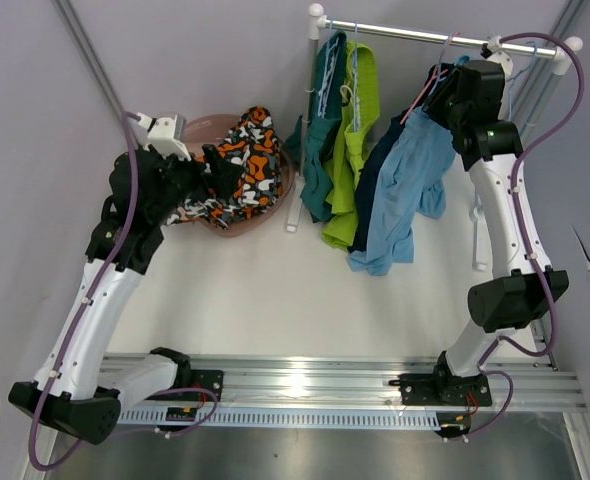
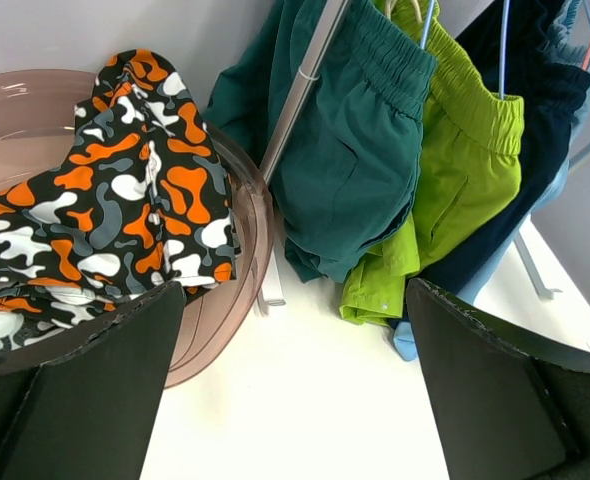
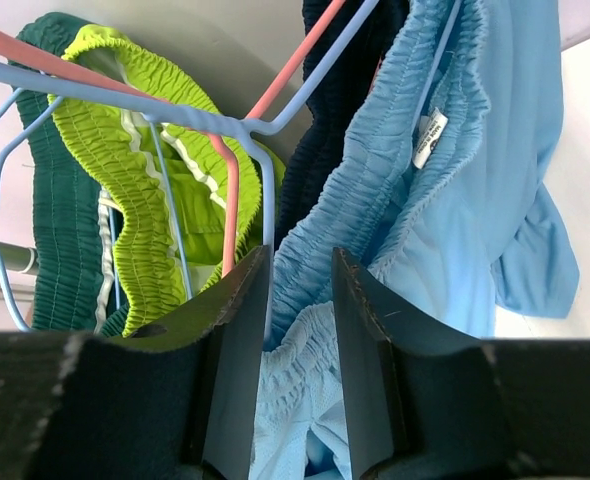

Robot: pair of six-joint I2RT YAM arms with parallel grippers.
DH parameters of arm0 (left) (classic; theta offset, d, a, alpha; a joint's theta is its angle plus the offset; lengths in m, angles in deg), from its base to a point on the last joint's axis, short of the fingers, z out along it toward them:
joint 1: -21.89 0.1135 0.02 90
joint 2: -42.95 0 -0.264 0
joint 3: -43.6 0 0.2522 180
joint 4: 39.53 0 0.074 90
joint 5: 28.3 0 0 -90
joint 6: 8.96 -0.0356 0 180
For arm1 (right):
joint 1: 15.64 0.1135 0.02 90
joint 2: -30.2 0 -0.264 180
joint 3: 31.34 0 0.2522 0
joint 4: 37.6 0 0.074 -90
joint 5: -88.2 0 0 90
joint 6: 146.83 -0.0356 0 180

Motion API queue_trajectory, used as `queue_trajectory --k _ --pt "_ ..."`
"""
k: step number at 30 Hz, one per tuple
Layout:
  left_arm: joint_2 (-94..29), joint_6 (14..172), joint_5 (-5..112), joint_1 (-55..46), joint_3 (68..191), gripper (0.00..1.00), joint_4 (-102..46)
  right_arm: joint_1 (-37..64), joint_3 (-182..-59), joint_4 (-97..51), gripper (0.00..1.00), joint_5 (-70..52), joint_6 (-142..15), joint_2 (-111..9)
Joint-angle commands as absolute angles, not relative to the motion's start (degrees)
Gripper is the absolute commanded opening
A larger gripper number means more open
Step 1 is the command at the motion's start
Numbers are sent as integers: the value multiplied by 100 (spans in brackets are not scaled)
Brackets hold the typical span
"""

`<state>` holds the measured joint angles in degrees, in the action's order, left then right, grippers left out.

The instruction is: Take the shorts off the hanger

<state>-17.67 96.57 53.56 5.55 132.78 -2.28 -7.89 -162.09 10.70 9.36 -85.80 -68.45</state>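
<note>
The right tool (image 3: 300, 285) was seen partly open at the gathered waistband of the light blue soft fabric shorts (image 3: 455, 200), whose cloth filled the narrow gap between the black fingers (image 3: 235, 340). A thin pale blue wire hanger (image 3: 175, 108) and a coral pink wire hanger (image 3: 300, 55) were seen crossing just above the fingertips. From above, this tool was shown raised to the right end of the white-posted clothes rack with a silver metal rail (image 1: 425, 35).

Four pairs were hung from that rail. From left to right in the overhead view they were the teal soft fabric shorts (image 1: 320, 150), the lime green soft fabric shorts (image 1: 355, 140), the navy soft fabric shorts (image 1: 380, 160) and the light blue pair. The navy and light blue pairs overlapped, and the lower hems reached down near the white desk (image 1: 275, 290).

The left tool (image 2: 295, 290) was held with its jaws spread wide apart and nothing gripped between them. It was positioned at the near edge of the round translucent brownish-pink plastic basin (image 2: 245, 300). The orange, black, grey and white blotch-patterned fabric shorts (image 2: 115, 210) were found off any hanger, lying crumpled in that basin with one part draped over its rim. The basin was set on the desk just beside the rack's left post.
</note>
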Motion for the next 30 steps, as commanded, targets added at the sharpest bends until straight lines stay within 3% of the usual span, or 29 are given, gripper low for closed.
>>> queue_trajectory --k 1,12,19,30 --pt "-1787 9634 5300 484 13242 99 -493 -834 -16129 1061 38 928 -8618 -6718" --pt "-1805 9599 5370 440 13233 99 -485 -887 -16023 885 39 691 -8706 -6771" --pt "-1822 9581 5379 396 13180 99 -520 -1080 -15417 -1 39 -301 -9005 -6517" --pt "-1805 9563 5414 370 13049 99 -581 -1282 -15021 -433 35 -830 -9224 -6244"
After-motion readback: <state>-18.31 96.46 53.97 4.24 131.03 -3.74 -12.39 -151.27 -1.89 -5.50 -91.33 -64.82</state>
